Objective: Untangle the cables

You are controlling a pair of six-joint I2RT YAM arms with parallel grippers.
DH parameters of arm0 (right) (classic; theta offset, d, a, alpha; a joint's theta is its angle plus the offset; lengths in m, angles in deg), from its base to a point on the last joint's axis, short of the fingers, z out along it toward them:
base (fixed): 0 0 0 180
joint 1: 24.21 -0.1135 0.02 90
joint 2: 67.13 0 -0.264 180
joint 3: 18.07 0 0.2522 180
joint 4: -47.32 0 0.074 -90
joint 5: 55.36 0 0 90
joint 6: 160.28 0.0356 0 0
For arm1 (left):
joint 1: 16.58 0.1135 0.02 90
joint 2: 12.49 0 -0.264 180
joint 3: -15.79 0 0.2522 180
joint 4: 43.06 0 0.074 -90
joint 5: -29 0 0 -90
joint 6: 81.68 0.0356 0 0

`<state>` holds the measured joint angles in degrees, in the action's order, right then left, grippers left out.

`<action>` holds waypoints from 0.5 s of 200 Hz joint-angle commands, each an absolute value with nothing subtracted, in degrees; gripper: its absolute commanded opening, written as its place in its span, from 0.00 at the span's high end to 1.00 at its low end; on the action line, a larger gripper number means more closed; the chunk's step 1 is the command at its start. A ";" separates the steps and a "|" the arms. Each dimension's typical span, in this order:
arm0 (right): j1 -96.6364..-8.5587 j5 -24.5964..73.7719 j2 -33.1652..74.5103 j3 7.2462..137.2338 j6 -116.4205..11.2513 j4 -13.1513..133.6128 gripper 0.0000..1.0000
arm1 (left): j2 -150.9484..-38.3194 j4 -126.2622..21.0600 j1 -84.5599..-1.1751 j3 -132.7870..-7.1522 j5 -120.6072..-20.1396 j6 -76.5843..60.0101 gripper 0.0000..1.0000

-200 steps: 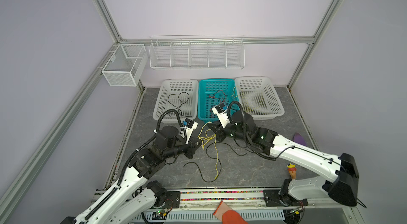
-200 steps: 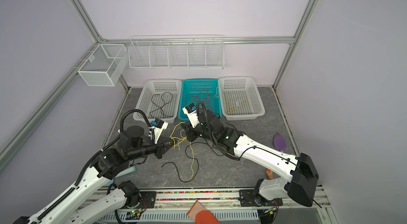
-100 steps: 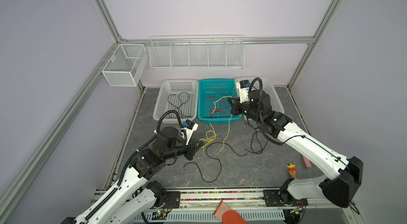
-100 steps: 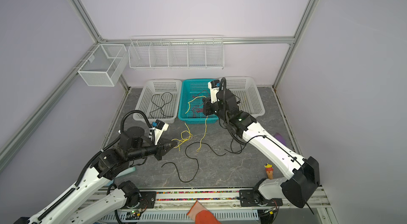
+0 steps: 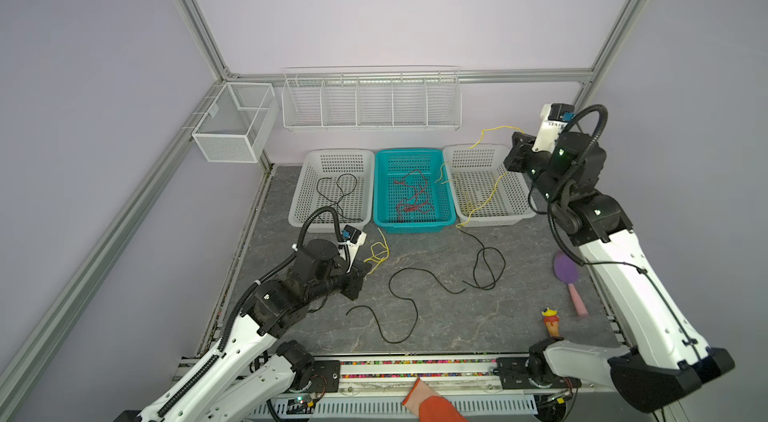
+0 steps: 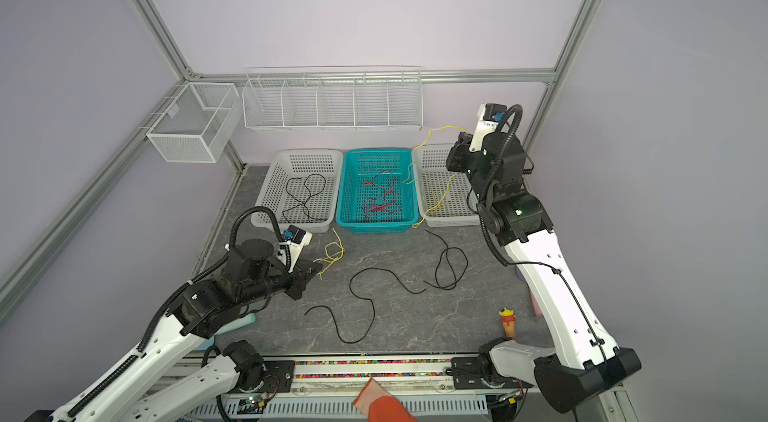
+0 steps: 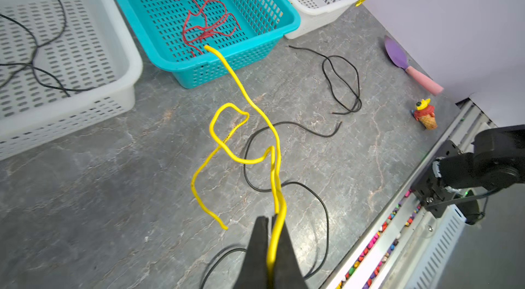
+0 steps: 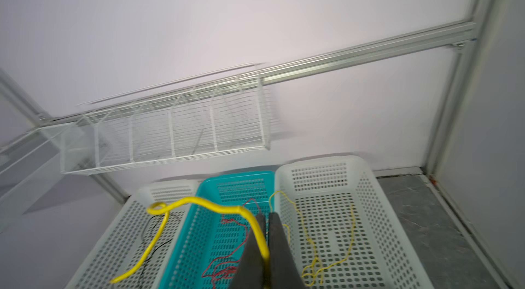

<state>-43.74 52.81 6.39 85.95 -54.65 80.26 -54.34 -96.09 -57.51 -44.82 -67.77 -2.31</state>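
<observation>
Top views: right end effector (image 5: 513, 146) pinches raised yellow cable (image 5: 498, 127) above white basket (image 5: 498, 221), 1 o'clock on the worktop (image 5: 436, 316); its tail hangs past the near rim.
Left wrist: left end effector (image 7: 272, 223) is clamped on looped yellow cable (image 7: 275, 182), clear of black cables (image 7: 338, 78).
Right wrist: free end droops across left white basket (image 8: 199, 230). Suggest centring over the right white basket and lowering before release.

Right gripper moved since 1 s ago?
Yes. The right gripper went from in front of the teal basket up, back and right; it is now near the right white basket's far right corner.
</observation>
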 commanded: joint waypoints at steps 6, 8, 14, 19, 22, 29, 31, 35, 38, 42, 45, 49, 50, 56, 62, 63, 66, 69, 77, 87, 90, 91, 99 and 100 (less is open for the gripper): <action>-40.98 59.64 13.87 91.39 -58.22 81.07 0.94 | -51.91 -95.67 -57.34 -43.59 -62.74 -1.35 1.00; -40.69 59.48 14.49 91.93 -58.24 81.11 0.94 | -51.94 -95.67 -57.35 -43.54 -62.58 -1.35 1.00; -40.02 59.14 16.18 93.00 -58.32 80.86 0.94 | -51.82 -95.67 -57.36 -43.50 -62.29 -1.35 1.00; -39.64 59.17 17.51 93.51 -58.56 80.21 0.94 | -51.86 -95.67 -57.36 -43.43 -62.17 -1.27 1.00; -39.34 59.16 18.30 93.73 -58.68 79.73 0.94 | -51.82 -95.67 -57.36 -43.41 -62.07 -1.26 1.00; -38.88 59.26 20.19 94.23 -58.92 78.85 0.94 | -51.78 -95.54 -57.36 -43.28 -61.93 -1.24 1.00; -38.69 59.38 20.75 94.39 -59.01 78.60 0.94 | -51.73 -95.50 -57.36 -43.29 -61.87 -1.26 1.00; -38.44 59.65 22.01 94.74 -59.19 78.22 0.94 | -51.69 -95.42 -57.36 -43.24 -61.81 -1.26 1.00; -38.19 59.80 23.03 95.19 -59.27 78.19 0.94 | -51.69 -95.31 -57.36 -43.23 -61.88 -1.26 1.00; -37.91 59.62 24.39 95.93 -59.21 78.40 0.94 | -51.74 -95.32 -57.36 -43.12 -62.03 -1.26 1.00; -37.58 59.27 25.50 96.42 -59.03 78.70 0.94 | -51.77 -95.26 -57.36 -43.12 -62.06 -1.26 1.00; -37.24 58.63 26.89 97.11 -58.91 78.96 0.94 | -51.82 -95.23 -57.36 -43.05 -62.07 -1.30 1.00; -37.14 58.37 27.30 97.29 -58.84 78.98 0.94 | -51.84 -95.23 -57.36 -43.05 -62.11 -1.32 1.00; -36.68 57.48 29.54 98.18 -58.77 79.10 0.94 | -51.91 -95.23 -57.36 -43.03 -62.21 -1.35 1.00; -36.40 57.19 31.79 99.13 -58.91 79.29 0.94 | -51.94 -95.15 -57.36 -42.97 -62.17 -1.35 1.00; -36.33 57.21 32.16 99.31 -58.97 79.37 0.94 | -51.95 -95.15 -57.36 -42.97 -62.20 -1.35 1.00; -36.22 57.28 33.26 99.75 -59.07 79.55 0.94 | -51.92 -95.14 -57.36 -42.89 -62.17 -1.35 1.00; -36.24 57.40 34.27 100.43 -59.34 79.80 0.94 | -51.95 -95.14 -57.36 -42.82 -62.19 -1.30 1.00; -36.19 57.89 37.45 102.10 -59.92 80.49 0.94 | -51.95 -95.05 -57.36 -42.80 -62.15 -1.35 1.00; -35.41 56.97 41.06 104.54 -59.60 81.65 0.94 | -51.95 -94.97 -57.36 -42.73 -62.21 -1.35 1.00; -34.50 56.25 42.12 105.25 -59.37 81.93 0.94 | -51.95 -94.97 -57.36 -42.78 -62.20 -1.35 1.00; -34.41 55.99 42.30 105.36 -59.29 81.97 0.94 | -51.95 -94.97 -57.36 -42.79 -62.21 -1.35 1.00; -34.02 54.65 44.84 106.79 -59.07 81.79 0.94 | -51.92 -94.89 -57.36 -42.68 -62.08 -1.35 1.00; -34.00 54.57 45.15 106.96 -59.14 81.76 0.94 | -51.89 -94.88 -57.36 -42.70 -62.02 -1.35 1.00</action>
